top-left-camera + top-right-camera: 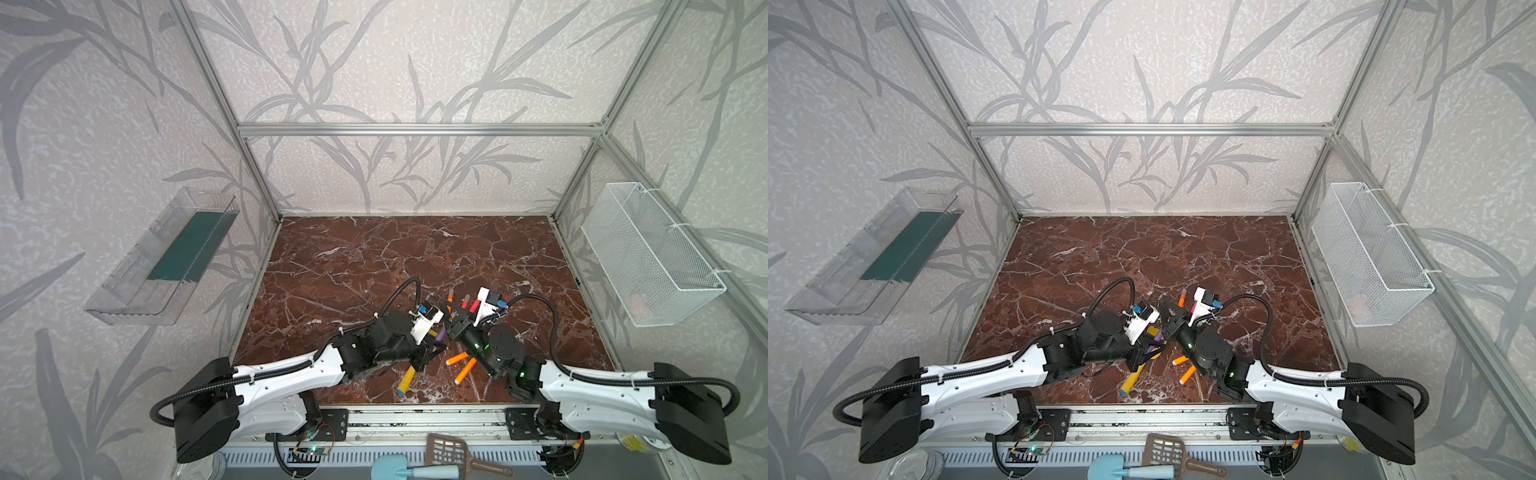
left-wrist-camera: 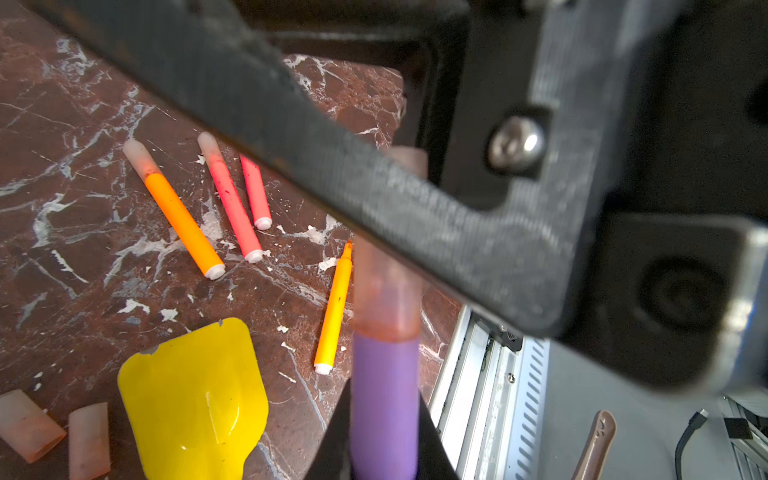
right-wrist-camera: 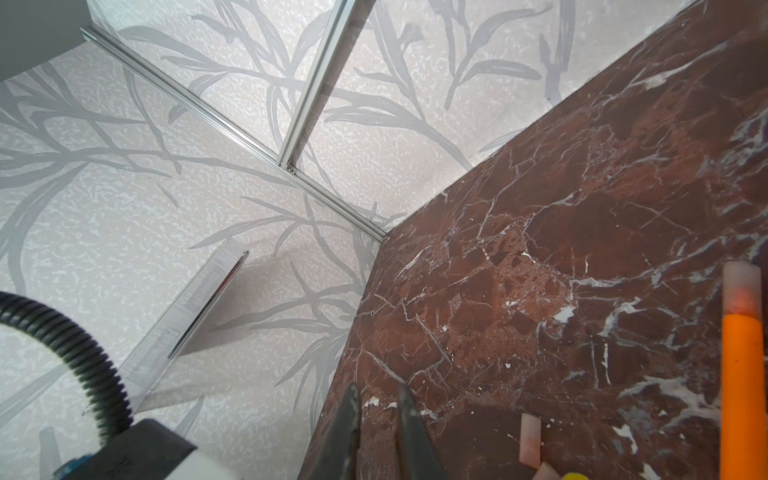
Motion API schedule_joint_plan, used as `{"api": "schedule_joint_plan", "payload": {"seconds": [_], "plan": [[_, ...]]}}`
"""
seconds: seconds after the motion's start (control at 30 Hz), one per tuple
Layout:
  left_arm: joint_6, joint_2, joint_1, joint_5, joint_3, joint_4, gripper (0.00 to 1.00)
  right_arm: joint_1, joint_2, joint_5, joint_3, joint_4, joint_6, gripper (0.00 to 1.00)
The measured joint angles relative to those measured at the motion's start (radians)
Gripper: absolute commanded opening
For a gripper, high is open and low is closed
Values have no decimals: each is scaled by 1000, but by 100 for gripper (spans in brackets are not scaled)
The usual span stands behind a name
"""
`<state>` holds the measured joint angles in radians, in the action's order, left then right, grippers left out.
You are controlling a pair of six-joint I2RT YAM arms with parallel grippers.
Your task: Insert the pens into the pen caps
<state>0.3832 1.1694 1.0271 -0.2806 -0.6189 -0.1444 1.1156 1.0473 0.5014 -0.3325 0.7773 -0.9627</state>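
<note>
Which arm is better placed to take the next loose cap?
Right. The right gripper holds nothing and a loose cap lies near it; the left gripper holds the purple pen.

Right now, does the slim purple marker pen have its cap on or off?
On. In the left wrist view a translucent pinkish cap covers the tip of the purple pen, its rim meeting the barrel.

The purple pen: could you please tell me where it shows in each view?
In a top view: purple pen, lower middle.
In a top view: the pen again, lower middle.
Left wrist: bottom centre, capped, gripped by the left end effector.
Right wrist: not in it.
Shared landmark: the yellow shovel beside it.
</note>
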Motion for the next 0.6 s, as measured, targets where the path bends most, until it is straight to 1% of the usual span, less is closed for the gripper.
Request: {"api": "schedule_joint_plan", "payload": {"seconds": [0.13, 0.27, 0.37, 0.5, 0.6], "plan": [[-16, 0, 30, 7, 25, -51, 0, 19, -63, 9, -2, -93, -2, 12], [-34, 0, 105, 118, 46, -96, 0, 38, -122, 11, -2, -174, 5, 15], [-48, 3, 150, 198, 62, -135, 0, 49, -154, 1, -2, -220, 15, 21], [-53, 28, 158, 280, 64, -234, 0, 80, -159, -61, -1, -277, 34, 29], [-56, 42, 167, 312, 72, -264, 0, 81, -161, -65, -1, -298, 44, 34]]}}
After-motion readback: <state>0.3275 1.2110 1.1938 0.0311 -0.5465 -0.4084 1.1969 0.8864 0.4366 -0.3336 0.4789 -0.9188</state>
